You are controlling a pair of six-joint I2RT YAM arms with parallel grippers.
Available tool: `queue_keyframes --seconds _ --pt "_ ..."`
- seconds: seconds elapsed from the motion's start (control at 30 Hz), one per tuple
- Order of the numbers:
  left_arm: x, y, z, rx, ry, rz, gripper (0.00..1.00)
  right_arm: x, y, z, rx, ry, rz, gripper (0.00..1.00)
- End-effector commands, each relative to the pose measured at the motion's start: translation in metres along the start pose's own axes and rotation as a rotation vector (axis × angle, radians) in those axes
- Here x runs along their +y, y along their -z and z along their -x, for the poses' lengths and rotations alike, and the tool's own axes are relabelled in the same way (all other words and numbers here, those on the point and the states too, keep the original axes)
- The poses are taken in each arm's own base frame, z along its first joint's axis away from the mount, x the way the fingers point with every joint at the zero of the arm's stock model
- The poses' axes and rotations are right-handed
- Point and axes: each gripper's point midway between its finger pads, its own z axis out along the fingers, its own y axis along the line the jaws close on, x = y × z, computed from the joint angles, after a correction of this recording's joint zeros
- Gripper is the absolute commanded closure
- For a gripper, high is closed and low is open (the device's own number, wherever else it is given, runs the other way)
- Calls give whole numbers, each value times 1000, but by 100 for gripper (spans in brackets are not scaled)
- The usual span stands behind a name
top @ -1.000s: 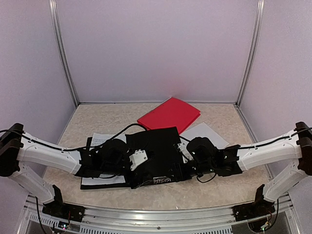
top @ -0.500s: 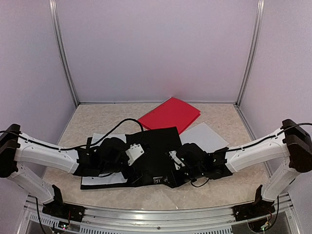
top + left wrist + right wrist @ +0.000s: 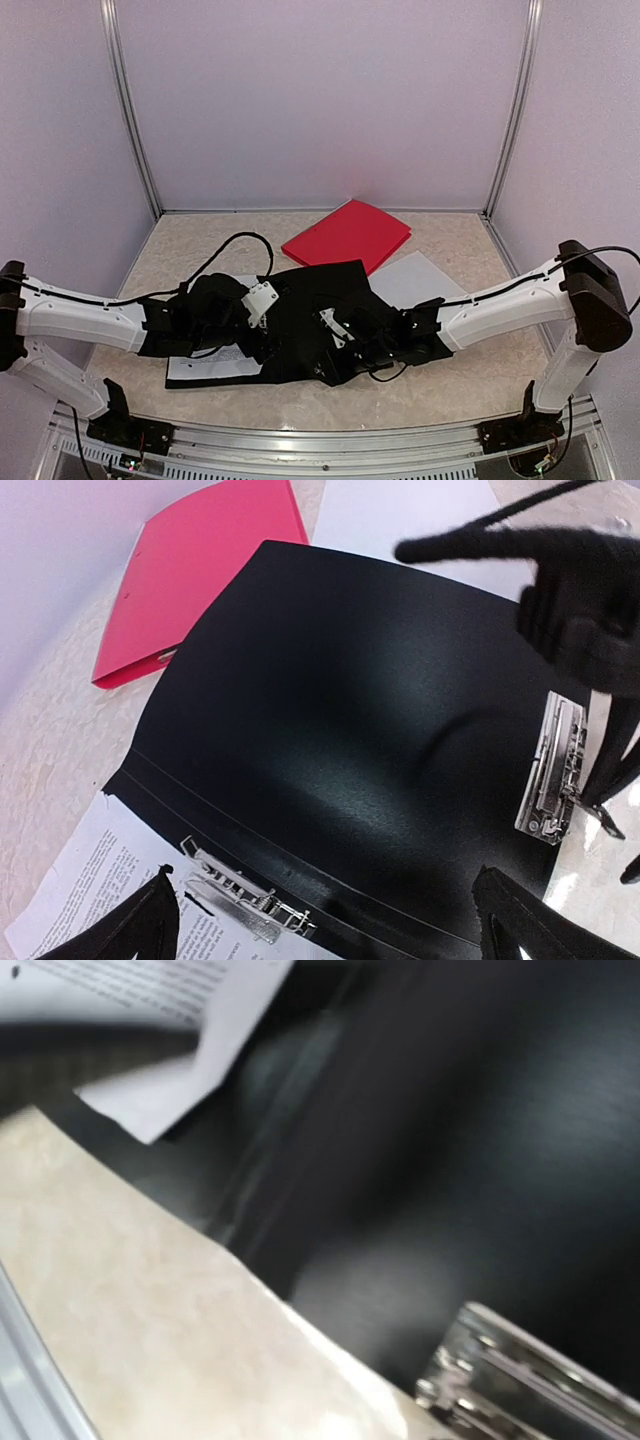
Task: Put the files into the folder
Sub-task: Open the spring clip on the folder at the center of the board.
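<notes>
Files: a printed sheet (image 3: 205, 365) lies flat at the lower left of the top view, its right edge on the black folder (image 3: 310, 315). A blank sheet (image 3: 425, 278) lies right of centre, its left edge hidden by the same folder.
Left gripper (image 3: 330, 935): left of centre, over the folder's left part. Its fingers stand wide apart and hold nothing.
Metal clips: one (image 3: 240, 895) on the folder's lower-left edge beside the printed sheet, another (image 3: 555, 770) at the right of the left wrist view.
Red folder (image 3: 348, 235): closed, upper centre, just beside the black folder's far edge.
Right gripper (image 3: 340, 335): low over the folder's near right part. Its wrist view is blurred, but the fingers stand partly open.
Table (image 3: 470, 370): pale marbled top.
</notes>
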Motion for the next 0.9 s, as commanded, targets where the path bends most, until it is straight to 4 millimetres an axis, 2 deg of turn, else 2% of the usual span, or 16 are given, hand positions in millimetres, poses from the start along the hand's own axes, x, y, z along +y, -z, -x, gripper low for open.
queue_keyframes --seconds 0.0,0.13,0.27,0.37,0.53,0.57,0.63,0.73,0.87 --pt "26 10 -7 11 106 66 1 13 -16 -10 55 43 7 56" --pt "44 21 -7 -2 178 115 1 21 -31 -12 83 69 17 53" --pt "60 29 -6 -13 259 151 1 35 -30 0 68 107 34 43" --pt "63 31 -6 -1 273 155 1 31 -15 13 27 116 -11 36" --pt "66 30 3 16 374 154 1 21 33 45 -90 99 -102 33" --pt "65 29 5 23 383 142 1 11 43 51 -110 69 -133 33" --pt "63 25 8 37 376 121 1 -23 62 59 -147 -17 -215 32" --pt "60 17 13 50 382 101 1 -91 94 73 -230 -148 -332 32" --pt "52 10 18 69 390 53 1 -178 124 73 -279 -287 -505 30"
